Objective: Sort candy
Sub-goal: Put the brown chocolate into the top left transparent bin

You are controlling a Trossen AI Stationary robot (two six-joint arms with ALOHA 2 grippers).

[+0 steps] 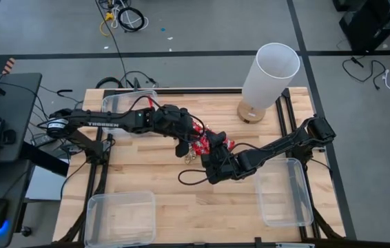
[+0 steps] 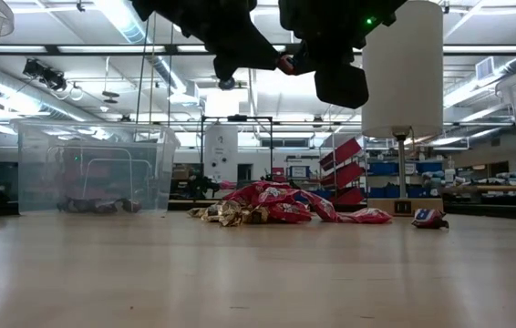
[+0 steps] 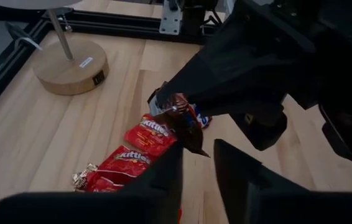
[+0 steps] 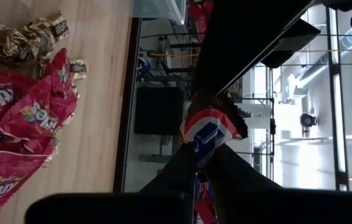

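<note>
Mini bar point(image 4: 208, 134) clamped in right claw point(image 4: 202, 163), raised above candy pile point(image 2: 276, 205); left claw point(image 3: 198, 163) seemingly apart.

Two robot arms, matte black, jointed. Left arm point(image 1: 122, 120) is wearing white block lettering along its long link and trailing a red cable near the wrist. Right arm point(image 1: 284, 143) is carrying boxy black housings; a small green light is glowing on one.
</note>
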